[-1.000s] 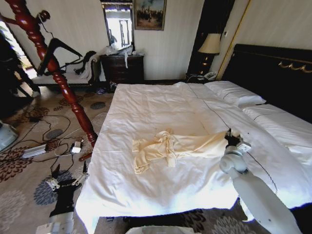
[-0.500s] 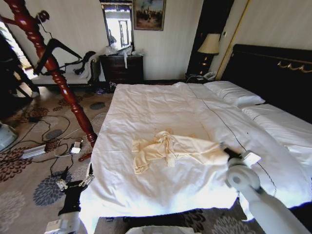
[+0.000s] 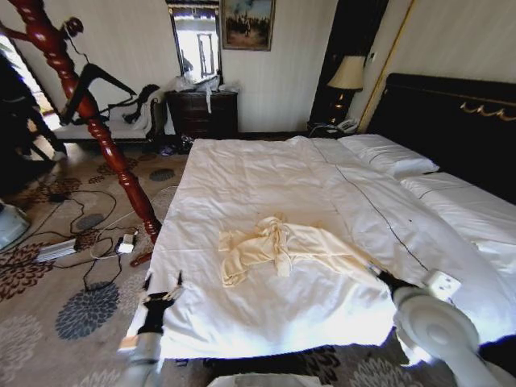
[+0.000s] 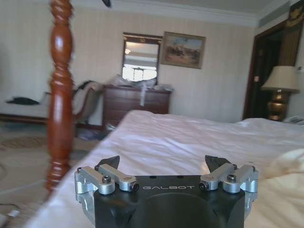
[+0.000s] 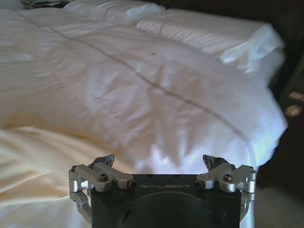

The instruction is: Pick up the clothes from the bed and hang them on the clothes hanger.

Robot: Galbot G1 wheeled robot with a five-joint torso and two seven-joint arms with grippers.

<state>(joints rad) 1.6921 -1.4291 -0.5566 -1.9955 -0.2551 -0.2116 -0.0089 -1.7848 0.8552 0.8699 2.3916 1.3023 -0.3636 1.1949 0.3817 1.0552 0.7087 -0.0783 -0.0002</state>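
Note:
The clothes (image 3: 278, 244), a wrinkled cream-yellow garment, lie in the middle of the bed (image 3: 266, 173), with one sleeve stretched toward the near right. My right gripper (image 3: 380, 275) sits at the end of that sleeve. In the right wrist view it (image 5: 159, 161) is open, with the clothes (image 5: 38, 161) spread beside and below its fingers. My left gripper (image 3: 164, 282) hovers at the bed's near left corner. It (image 4: 163, 164) is open and empty, and a fold of the clothes (image 4: 289, 161) shows close by on its right. The black clothes hanger (image 3: 95, 78) hangs on the red wooden post (image 3: 105, 137) at left.
The red post (image 4: 61, 95) stands close to the bed's left side. Cables and a power strip (image 3: 56, 250) litter the carpet there. A dark dresser (image 3: 201, 113) and a chair stand by the far wall. Pillows (image 3: 387, 155) and the black headboard (image 3: 451, 121) are on the right.
My right arm has drawn back toward the bed's near edge, and the sleeve end now lies stretched that way. My left arm has risen to the bed's near left corner.

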